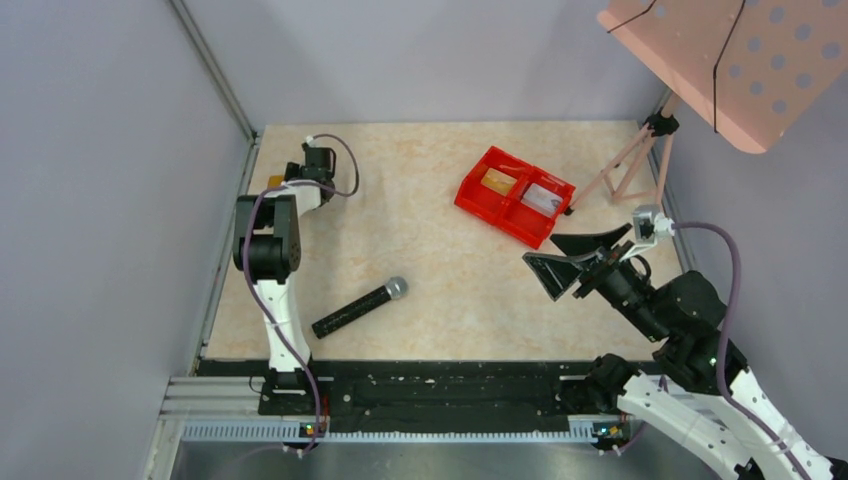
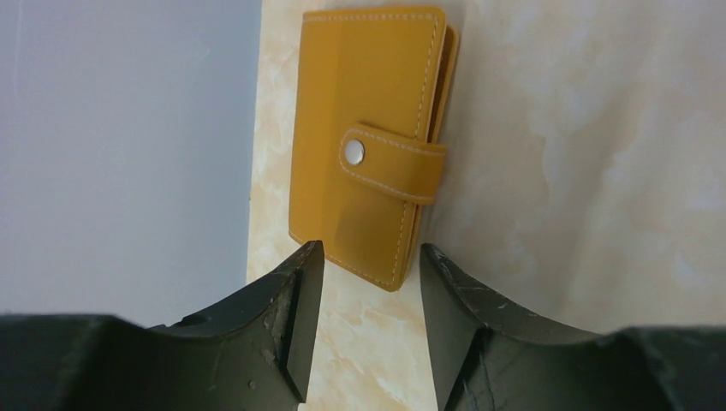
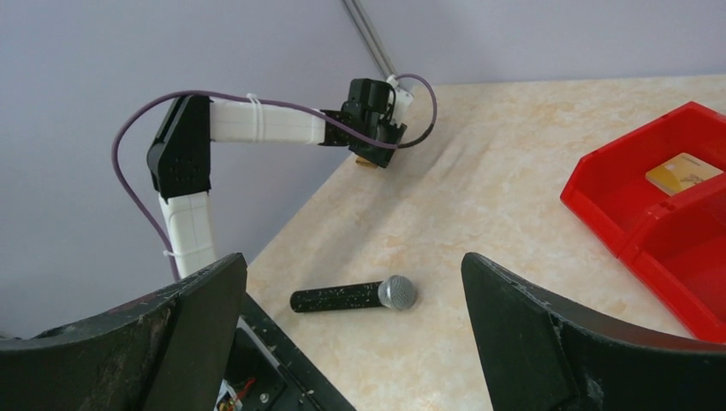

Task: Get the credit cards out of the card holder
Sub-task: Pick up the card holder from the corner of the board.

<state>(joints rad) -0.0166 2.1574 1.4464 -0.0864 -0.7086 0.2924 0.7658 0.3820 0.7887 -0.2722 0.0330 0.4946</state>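
The card holder (image 2: 368, 137) is tan-yellow and lies closed, its snap tab fastened, at the table's far left edge against the wall; a sliver also shows in the top view (image 1: 275, 181). My left gripper (image 2: 368, 253) is open and empty, its tips just short of the holder's near edge, one to each side. A yellow-gold credit card (image 1: 497, 181) and a pale grey one (image 1: 540, 199) lie in the red tray (image 1: 470, 196). My right gripper (image 1: 545, 255) is wide open and empty, raised in front of the tray.
A black microphone (image 1: 360, 308) with a grey head lies in the near middle of the table. A pink tripod stand (image 1: 640, 160) with a perforated pink board stands at the far right. The grey wall runs along the table's left edge.
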